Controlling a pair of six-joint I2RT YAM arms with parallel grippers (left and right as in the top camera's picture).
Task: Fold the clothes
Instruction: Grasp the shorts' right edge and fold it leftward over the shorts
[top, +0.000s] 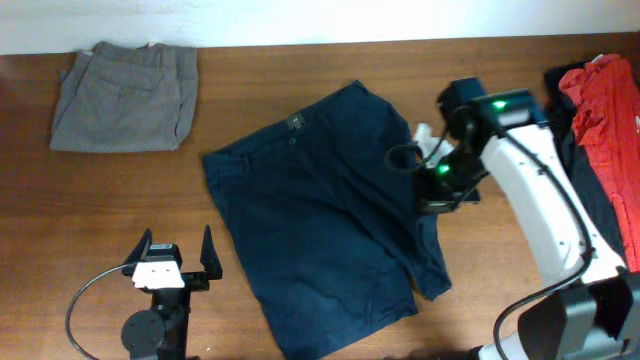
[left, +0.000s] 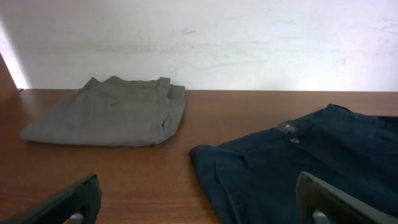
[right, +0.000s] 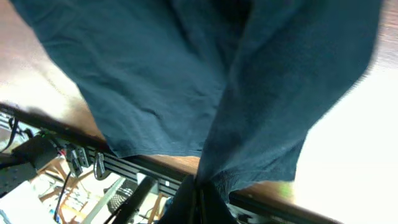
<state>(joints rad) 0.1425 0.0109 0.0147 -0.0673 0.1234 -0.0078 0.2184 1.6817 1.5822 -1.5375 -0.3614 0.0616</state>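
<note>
Overhead: wooden table (top: 300, 80). Grey-khaki trousers (top: 125, 95) sit folded far left. Navy trousers (top: 320, 215) lie spread mid-table, not yet folded. Red garment (top: 610, 105) and black garment (top: 610, 210) are heaped at right, so most of the job is prob. left.

Left wrist: white wall (left: 249, 37) behind; left gripper (top: 178, 255) is spread wide and empty, and this view shows the waistband button (left: 292, 140).

Right wrist: this view shows the right gripper (right: 198, 196) clenched on bunched navy cloth.
</note>
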